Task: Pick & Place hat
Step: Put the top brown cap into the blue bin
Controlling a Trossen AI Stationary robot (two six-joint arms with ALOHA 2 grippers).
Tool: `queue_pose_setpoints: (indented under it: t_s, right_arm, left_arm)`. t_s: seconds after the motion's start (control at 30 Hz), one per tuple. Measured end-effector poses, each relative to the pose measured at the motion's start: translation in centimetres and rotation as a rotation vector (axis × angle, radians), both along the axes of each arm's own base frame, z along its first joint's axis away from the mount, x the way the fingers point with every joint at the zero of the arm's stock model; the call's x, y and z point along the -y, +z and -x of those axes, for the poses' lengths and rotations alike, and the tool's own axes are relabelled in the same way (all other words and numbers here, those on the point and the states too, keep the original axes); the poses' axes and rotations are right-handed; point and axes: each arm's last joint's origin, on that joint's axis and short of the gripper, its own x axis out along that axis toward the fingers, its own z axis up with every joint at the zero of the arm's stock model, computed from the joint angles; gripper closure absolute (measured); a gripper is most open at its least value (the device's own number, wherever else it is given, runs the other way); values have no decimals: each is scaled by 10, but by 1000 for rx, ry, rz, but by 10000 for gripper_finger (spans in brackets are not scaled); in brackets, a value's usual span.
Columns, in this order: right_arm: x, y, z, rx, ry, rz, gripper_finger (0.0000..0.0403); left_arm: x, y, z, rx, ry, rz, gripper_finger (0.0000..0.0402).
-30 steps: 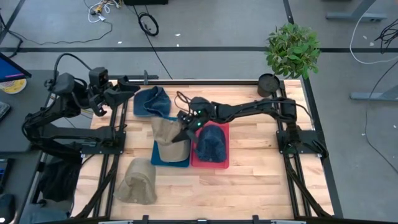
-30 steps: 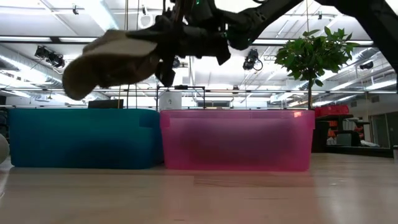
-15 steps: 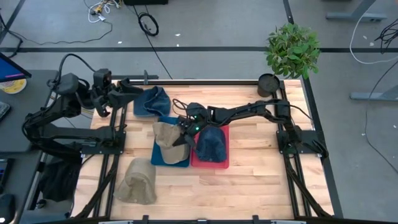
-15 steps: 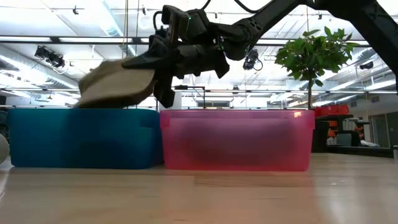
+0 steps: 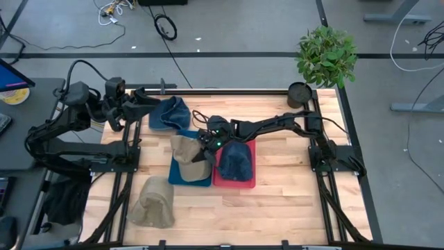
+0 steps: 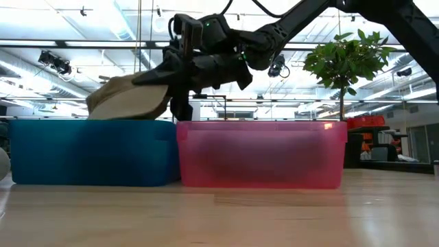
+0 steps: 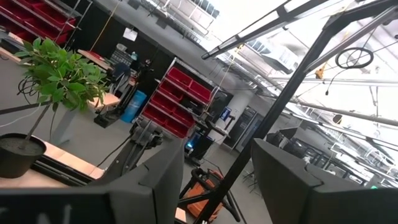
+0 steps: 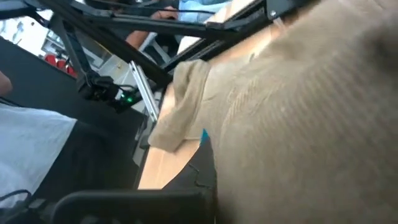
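Right gripper (image 5: 205, 148) clenched on tan hat (image 5: 186, 154), held at rim height over blue bin (image 5: 182, 178); risk of brim catching bin wall and hat draping outside on release.

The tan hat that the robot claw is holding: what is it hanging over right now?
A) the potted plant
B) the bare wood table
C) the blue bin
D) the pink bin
C: the right gripper holds the tan hat over the blue bin, beside the pink bin.
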Motion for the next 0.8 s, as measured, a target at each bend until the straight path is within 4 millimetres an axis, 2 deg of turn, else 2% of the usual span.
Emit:
queue_pose_setpoints:
  t_s: [0.2,0.5,0.63,0.8]
  right_arm:
    - [-5,-12,-3,-22,-4,-1,397]
    - [-4,-21,0,-154,-84,-14,383]
    - [-3,-23,1,-195,-97,-55,336]
    - [-2,-29,5,-293,-112,-94,248]
  left_arm:
    - [0,-1,0,-11,-1,3,209]
    - [0,-2,0,-16,-2,7,209]
    - [0,-1,0,-16,-4,14,209]
    - [0,-1,0,-16,-4,14,209]
